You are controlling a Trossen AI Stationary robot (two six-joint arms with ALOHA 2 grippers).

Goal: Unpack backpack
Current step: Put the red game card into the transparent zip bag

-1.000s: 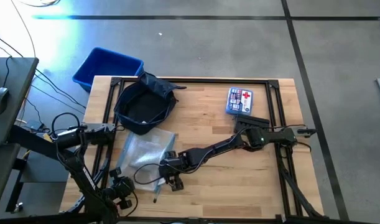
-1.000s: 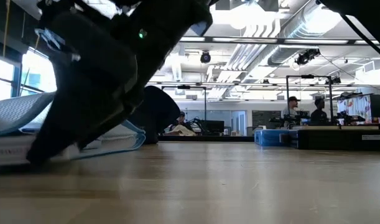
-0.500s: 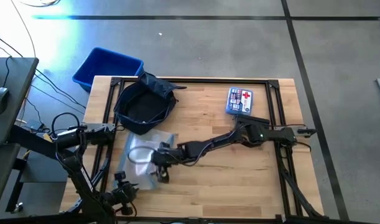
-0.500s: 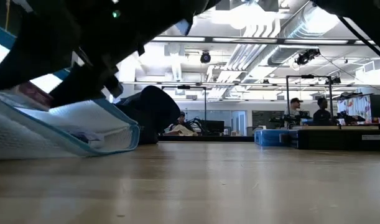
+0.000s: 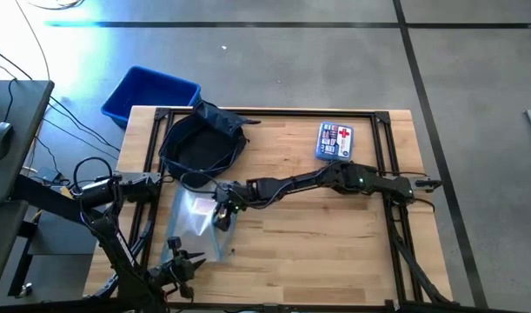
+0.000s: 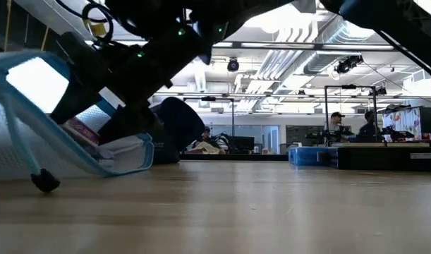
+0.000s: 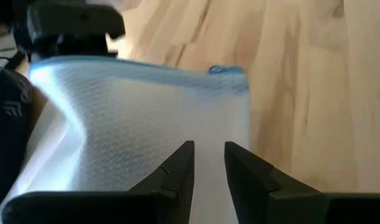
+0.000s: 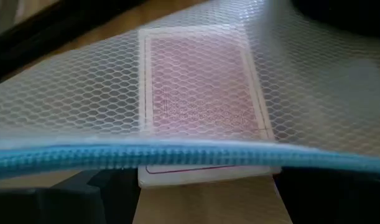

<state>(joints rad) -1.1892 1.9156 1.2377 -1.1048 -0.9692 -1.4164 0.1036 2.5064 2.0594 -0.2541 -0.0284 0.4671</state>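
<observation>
While your right arm stretches across the wooden worktop point(image 5: 335, 235), its right claw point(image 5: 222, 211) is spread wide around a card box at the blue-zippered mouth of a flat clear mesh-textured plastic pouch point(image 5: 194, 228), lifting that end so the pouch hangs tilted, its far end toward the near-left part of the worktop. You can see the same pouch point(image 6: 53, 120) in the low view raised at a slant, with one dark corner piece touching the wood. Through the mesh in the right wrist view, the reddish rectangular card box point(image 8: 202, 99) sits inside the pouch point(image 8: 84, 93), with the blue zipper band running across just in front of the camera. Your left claw point(image 7: 208, 163) hovers over the pouch point(image 7: 134, 124) near the worktop's front left edge, its two dark fingers point(image 7: 177, 168) a narrow gap apart and gripping nothing. The small dark navy soft fabric backpack point(image 5: 202, 144) lies open at the back left of the worktop, mouth upward showing its dark lining, just beyond the pouch and apart from both claws. A rigid bright blue plastic bin point(image 5: 149, 93) stands on the floor past the back left corner, and a blue and white first-aid box with a red cross point(image 5: 335, 141) lies flat at the back right.
</observation>
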